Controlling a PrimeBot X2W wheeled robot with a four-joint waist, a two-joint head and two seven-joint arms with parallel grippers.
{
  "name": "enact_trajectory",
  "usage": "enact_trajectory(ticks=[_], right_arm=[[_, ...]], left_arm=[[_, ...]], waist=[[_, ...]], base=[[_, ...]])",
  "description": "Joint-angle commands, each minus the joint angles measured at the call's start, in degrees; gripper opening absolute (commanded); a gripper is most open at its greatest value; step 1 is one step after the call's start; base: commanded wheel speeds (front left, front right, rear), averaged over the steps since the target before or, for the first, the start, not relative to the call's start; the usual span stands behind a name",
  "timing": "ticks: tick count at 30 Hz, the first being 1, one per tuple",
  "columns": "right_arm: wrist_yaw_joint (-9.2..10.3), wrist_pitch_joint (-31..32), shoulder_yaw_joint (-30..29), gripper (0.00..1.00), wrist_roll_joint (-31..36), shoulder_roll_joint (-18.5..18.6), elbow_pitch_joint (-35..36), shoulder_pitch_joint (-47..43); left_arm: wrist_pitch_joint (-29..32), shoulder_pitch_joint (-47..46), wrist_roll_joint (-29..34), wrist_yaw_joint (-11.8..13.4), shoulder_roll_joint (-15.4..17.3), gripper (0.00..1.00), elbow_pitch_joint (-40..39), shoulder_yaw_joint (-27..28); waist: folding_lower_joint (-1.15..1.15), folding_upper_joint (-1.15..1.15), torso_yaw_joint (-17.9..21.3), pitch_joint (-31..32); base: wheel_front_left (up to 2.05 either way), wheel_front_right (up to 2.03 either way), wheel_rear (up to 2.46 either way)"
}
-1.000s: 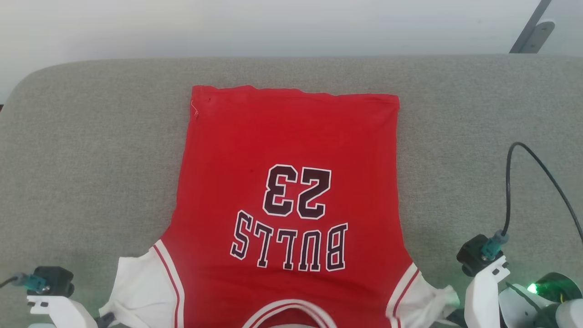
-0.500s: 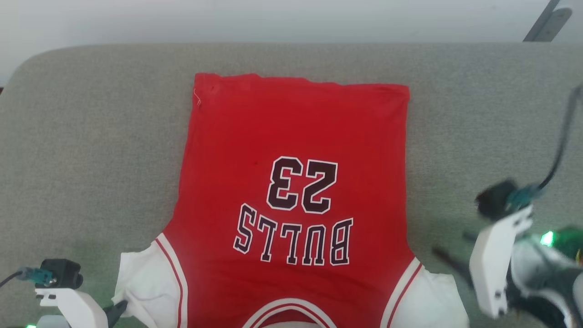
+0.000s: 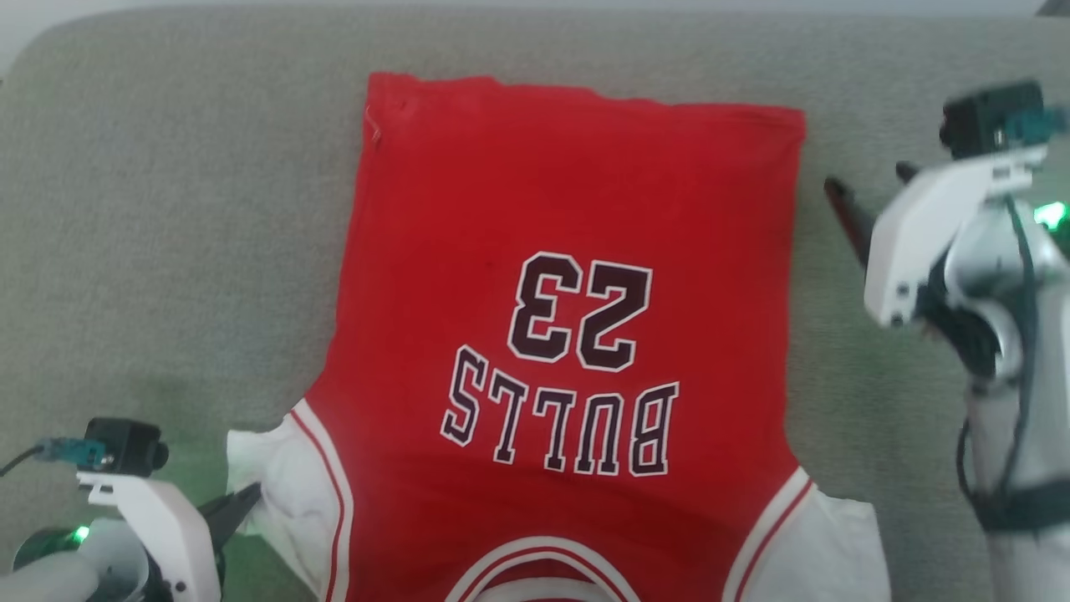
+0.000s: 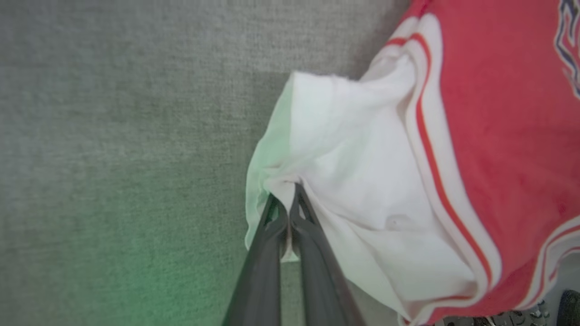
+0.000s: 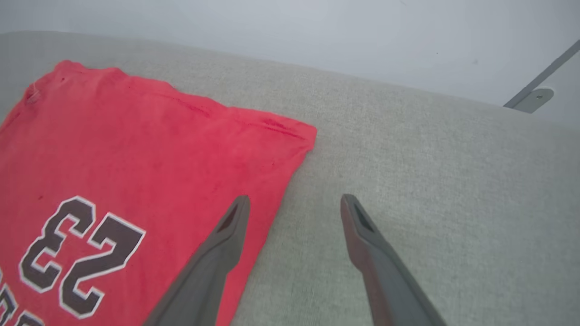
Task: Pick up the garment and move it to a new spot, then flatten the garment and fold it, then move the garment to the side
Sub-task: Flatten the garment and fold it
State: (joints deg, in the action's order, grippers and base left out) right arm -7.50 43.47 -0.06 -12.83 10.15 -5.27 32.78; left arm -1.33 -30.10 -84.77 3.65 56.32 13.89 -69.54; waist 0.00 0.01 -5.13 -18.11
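A bright red sports jersey [image 3: 568, 209] with black-and-white lettering lies spread flat in the centre of the head view, on a grey woven fabric surface [image 3: 167, 209]. At the lower left, the left pincer [image 4: 284, 199] is closed on the jersey's white sleeve [image 4: 353, 149]. At the upper right, the right pincer [image 5: 294, 199] stands wide, just beside the jersey's side edge.

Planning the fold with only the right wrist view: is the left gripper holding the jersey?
Observer: That view can't tell, but the head view shows the left gripper shut on the garment's white sleeve at the robot's left.
Operator: And the opposite sleeve?
Observer: The other white sleeve lies loose on the grey cushion, nothing gripping it.
Operator: Which end faces the robot?
Observer: The neckline, at the head view's bottom edge.
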Motion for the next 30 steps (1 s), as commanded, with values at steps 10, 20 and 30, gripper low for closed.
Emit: enact_trajectory(ticks=[10, 20, 30], right_arm=[[0.03, 1.04, -9.12, 1.00, 8.73, -2.62, -24.20, 16.81], [0.03, 7.43, -17.61, 0.04, 15.19, -4.35, -42.05, 22.55], [0.05, 4.52, -14.66, 0.00, 16.76, -4.16, -44.60, 24.13]], left_arm=[[1.23, -4.61, 2.68, -2.75, -5.07, 0.00, 5.35, -0.01], [2.14, -6.62, 3.88, -5.63, -8.98, 0.00, 10.87, -0.48], [1.12, -6.22, 2.73, -6.84, -9.95, 0.00, 14.10, 0.29]], waist=[[0.00, -0.01, -5.51, -4.84], [0.00, -0.01, -8.54, -6.44], [0.00, -0.01, -6.72, -5.51]], base=[[0.00, 0.00, 0.00], [0.00, 0.00, 0.00], [0.00, 0.00, 0.00]])
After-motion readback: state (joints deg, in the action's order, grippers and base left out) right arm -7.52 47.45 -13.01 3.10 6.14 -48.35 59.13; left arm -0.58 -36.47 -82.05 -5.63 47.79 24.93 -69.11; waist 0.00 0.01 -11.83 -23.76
